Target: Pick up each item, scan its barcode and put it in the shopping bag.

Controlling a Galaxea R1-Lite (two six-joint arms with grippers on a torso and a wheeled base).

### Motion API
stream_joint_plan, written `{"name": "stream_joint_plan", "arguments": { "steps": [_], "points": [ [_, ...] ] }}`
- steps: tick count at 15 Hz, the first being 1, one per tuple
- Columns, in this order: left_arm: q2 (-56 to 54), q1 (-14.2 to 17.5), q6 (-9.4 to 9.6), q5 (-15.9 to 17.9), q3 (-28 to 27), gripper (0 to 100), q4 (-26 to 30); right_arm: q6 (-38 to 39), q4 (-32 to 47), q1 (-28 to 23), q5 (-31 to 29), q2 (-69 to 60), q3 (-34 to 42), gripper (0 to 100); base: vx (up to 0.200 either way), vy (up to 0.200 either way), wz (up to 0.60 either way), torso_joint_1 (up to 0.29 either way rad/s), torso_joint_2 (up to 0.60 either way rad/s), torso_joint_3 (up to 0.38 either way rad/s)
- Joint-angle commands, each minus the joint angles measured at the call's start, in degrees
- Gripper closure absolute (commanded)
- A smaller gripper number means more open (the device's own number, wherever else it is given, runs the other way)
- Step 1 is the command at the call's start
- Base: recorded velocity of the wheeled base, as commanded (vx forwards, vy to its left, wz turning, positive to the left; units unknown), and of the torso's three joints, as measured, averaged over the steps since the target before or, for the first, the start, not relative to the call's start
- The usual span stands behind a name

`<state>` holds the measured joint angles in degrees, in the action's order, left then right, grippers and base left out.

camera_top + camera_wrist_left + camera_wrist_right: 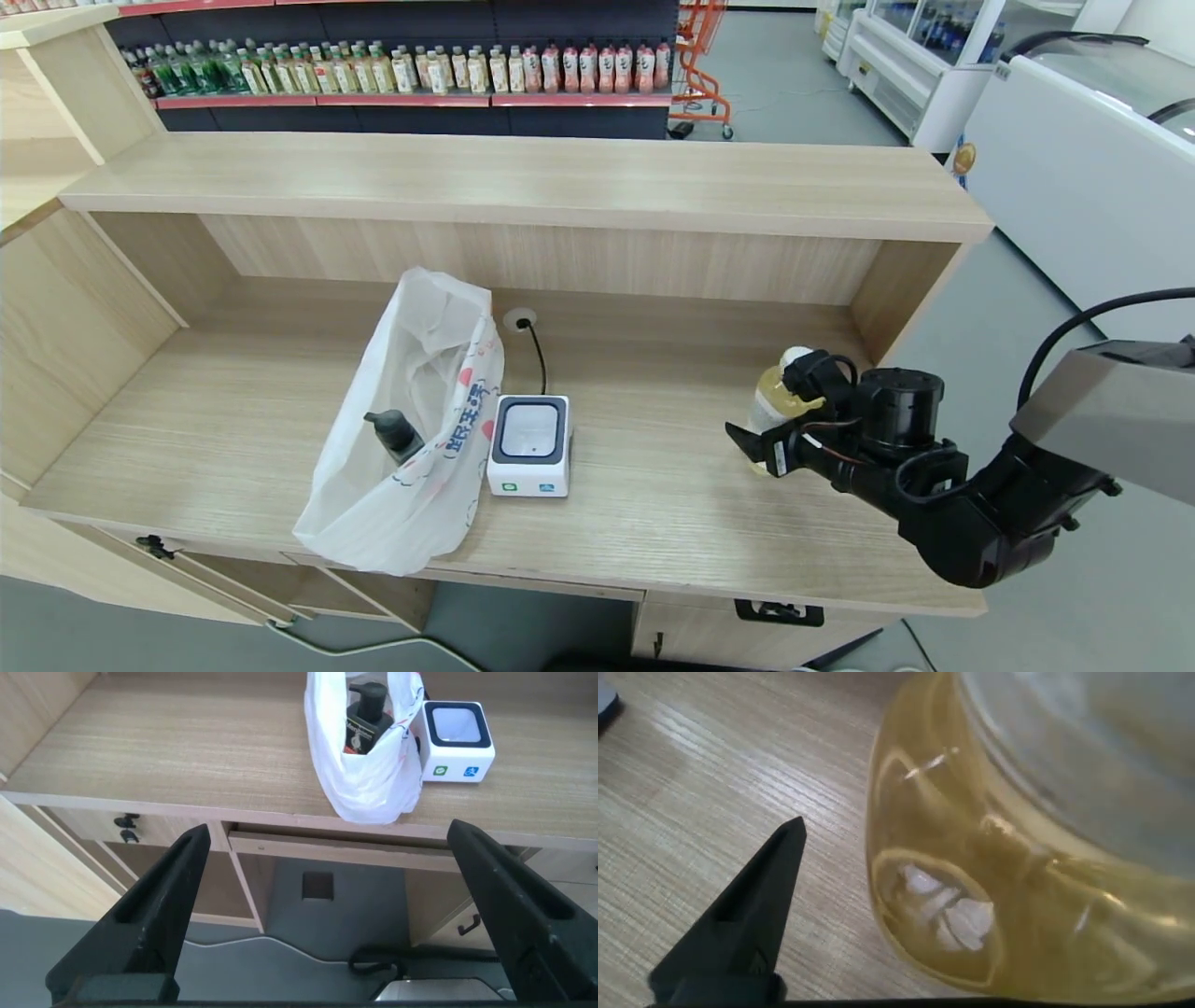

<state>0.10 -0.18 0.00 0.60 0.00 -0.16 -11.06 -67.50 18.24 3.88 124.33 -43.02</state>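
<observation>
The wooden counter (653, 523) carries everything, and the trouble spot is its right end. The drink bottle (771, 399) stands there, so my guess is that an off-centre squeeze could tip it or shove it towards that end.

Next, the shopping bag (411, 485) slumps near the front edge, left of centre, with its mouth sagging. A bottle lowered carelessly might catch the rim and drag the bag forward.

The right gripper (777, 413) straddles the bottle with its jaws apart. That rounded, glossy wall looks likely to slip in a shallow grip.

The scanner (529, 443) sits just beside the bag, between it and the bottle, and a low carry could clip it. A barcode turned away from it simply won't read.

A dark pump bottle (397, 434) is already in the bag and could get knocked.

On the views, the right wrist view shows bare wood grain between one finger (747, 924) and the bottle, so there is no contact on that side. The head view can't settle that.

The left wrist view adds the left gripper (329, 840), its jaws wide apart below the counter's front edge, and it looks straight into the bag's mouth.

The head view alone gives the bottle's white cap.
</observation>
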Motion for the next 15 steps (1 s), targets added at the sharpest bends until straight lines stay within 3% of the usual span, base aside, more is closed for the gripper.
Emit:
{"name": "stream_joint_plan", "arguments": {
  "steps": [1,11,13,15],
  "points": [
    [0.0,0.0,0.00,0.0,0.0,0,0.0,-0.1,0.3,-0.1,0.4,0.3,0.0,100,0.000,0.000,0.00,0.000,0.00,0.000],
    [0.0,0.0,0.00,0.0,0.0,0,0.0,-3.0,-0.8,-0.7,0.6,-1.0,0.1,100,0.000,0.000,0.00,0.000,0.00,0.000],
    [0.0,0.0,0.00,0.0,0.0,0,0.0,-0.1,3.6,-1.5,4.6,-6.8,1.4,100,0.000,0.000,0.00,0.000,0.00,0.000],
    [0.0,0.0,0.00,0.0,0.0,0,0.0,0.3,13.5,-2.9,7.8,-14.4,1.9,100,0.000,0.000,0.00,0.000,0.00,0.000]
  ]
}}
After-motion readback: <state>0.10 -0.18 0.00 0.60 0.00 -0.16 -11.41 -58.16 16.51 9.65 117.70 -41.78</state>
